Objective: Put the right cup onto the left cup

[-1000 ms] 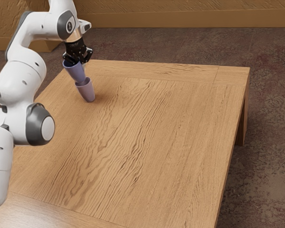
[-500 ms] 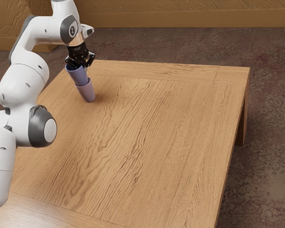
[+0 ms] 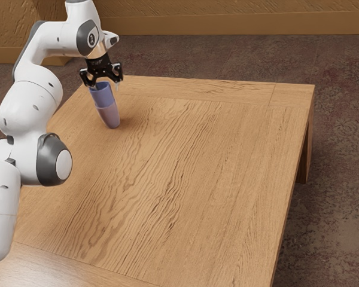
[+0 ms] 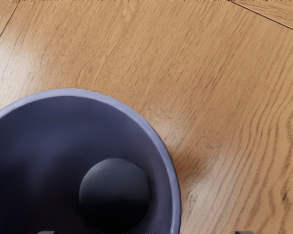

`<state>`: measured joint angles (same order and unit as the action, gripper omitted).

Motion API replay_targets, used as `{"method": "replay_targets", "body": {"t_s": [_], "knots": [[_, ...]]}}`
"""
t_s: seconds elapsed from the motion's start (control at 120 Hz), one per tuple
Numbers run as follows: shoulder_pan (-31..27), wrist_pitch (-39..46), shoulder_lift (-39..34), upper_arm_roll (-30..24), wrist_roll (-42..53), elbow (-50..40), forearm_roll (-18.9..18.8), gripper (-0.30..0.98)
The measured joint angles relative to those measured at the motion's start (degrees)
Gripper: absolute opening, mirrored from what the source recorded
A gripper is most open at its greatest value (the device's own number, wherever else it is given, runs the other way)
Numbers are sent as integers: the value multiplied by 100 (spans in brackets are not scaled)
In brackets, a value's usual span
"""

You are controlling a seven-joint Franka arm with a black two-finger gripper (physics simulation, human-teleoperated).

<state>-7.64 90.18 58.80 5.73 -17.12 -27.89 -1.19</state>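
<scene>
Seemingly releasing blue cup [image 3: 101,94] into purple cup [image 3: 109,116], with gripper [image 3: 103,85] spread wide; next, lift straight up toward twelve o'clock.

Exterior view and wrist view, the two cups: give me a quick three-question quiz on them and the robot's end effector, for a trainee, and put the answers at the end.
1. True or false: the darker purple cup is nested in the paler purple cup.
2. Multiple choice: the end effector is
A) shut on the darker cup
B) shut on the paler cup
C) open, over the darker cup
3. Fill in "darker" or "paler": the wrist view looks down into the ____ cup, with the wooden table around it.

Key: 1 true; 2 C; 3 darker
</scene>
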Motion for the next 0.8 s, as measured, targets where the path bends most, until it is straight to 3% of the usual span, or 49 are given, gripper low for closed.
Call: {"method": "replay_targets", "body": {"t_s": [0.183, 0.292, 0.45, 0.658, 0.8], "knots": [[-32, -105, -213, 4, 12, 150, -10, 59], [-9, -233, -697, -69, 33, -4, -10, 62], [154, -299, -2539, -521, 563, -2395, 41, 65], [802, 168, -4651, -545, 1430, -5335, 12, 66], [2367, 541, -5135, 522, 1873, -6044, -11, 67]]}}
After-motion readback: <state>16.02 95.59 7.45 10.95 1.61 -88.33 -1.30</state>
